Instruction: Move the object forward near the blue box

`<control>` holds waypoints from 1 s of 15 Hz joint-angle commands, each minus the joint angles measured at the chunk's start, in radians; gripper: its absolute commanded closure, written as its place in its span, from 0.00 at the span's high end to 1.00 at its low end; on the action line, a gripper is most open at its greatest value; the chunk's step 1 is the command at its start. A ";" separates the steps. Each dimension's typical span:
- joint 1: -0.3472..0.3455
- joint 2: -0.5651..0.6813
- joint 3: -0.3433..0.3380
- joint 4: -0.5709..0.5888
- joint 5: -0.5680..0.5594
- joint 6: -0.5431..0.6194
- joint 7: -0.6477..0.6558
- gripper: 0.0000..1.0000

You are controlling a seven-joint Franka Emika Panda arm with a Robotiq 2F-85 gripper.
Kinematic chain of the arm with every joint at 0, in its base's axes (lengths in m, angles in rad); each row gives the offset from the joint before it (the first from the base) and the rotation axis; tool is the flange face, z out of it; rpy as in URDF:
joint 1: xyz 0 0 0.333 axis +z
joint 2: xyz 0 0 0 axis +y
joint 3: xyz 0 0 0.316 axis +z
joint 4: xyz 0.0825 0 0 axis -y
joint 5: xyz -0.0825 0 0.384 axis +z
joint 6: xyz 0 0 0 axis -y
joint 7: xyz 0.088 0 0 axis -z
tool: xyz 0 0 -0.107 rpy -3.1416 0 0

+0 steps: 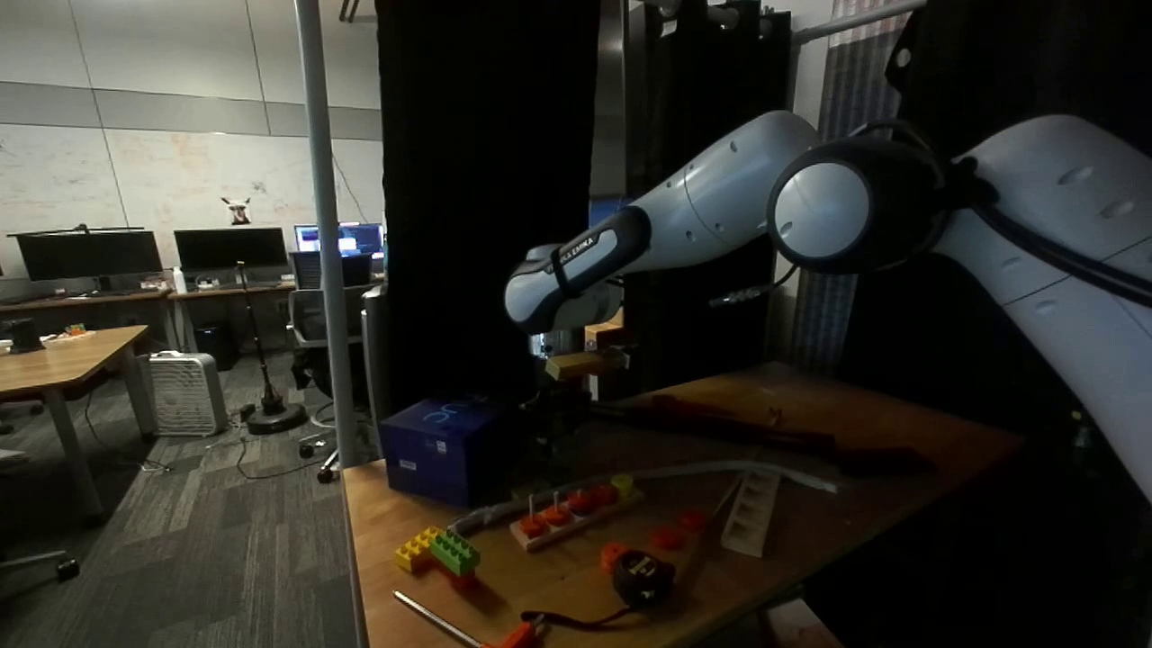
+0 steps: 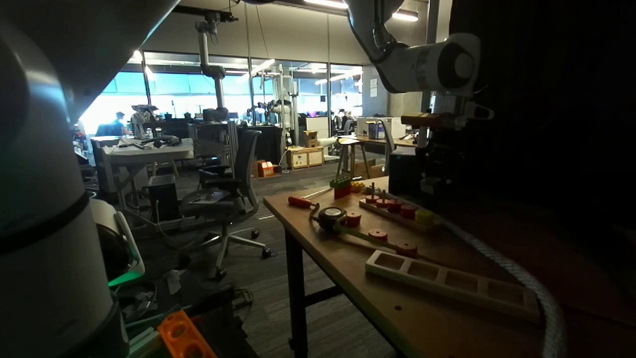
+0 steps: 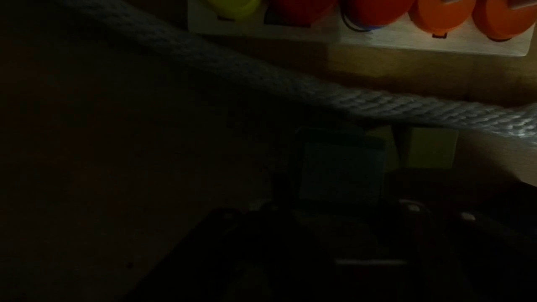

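Pincer [image 3: 342, 201] near blue box [image 1: 441, 450], dark block gripped

Blue box: 1, near the table's [image 1: 540, 580] edge in an exterior view, my pincer hanging just beside it. Dark block [image 3: 342, 167]: 1, square-faced, at my jaws in the wrist view. It's dark there, but I'm clamped on it. Can't tell if it's off the table. Next to it, 2 dim yellow-green faces [image 3: 432, 147]; can't say if that's 1 piece or 2.

Rope [image 3: 293, 86]: 1, pale, braided, running between dark block and peg rack [image 3: 386, 38] in the wrist view. Peg rack: 1, with 5 discs [image 3: 379, 10] showing in a row: 1 yellow, 4 red to orange, a blue rim [image 3: 372, 28] peeking out under 1 of those. 2 pegs [image 2: 373, 189] poke up at the orange end.

Loose discs [image 2: 406, 247]: 3, red, apart from each other, in both exterior views. Tape measure [image 1: 643, 580]: 1, black, just beside 1 of them. Screwdriver [image 1: 441, 621]: 1, red-orange handle, near the tape measure. Toy bricks [image 1: 454, 551]: 3 colours, green on top of red, yellow alongside; exact brick count unclear. Wooden tray [image 2: 442, 288]: 1, lying flat, 4 compartments by my count in an exterior view, rope near it.
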 commanded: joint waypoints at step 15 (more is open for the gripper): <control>-0.049 0.107 0.025 0.159 0.101 -0.137 -0.040 0.25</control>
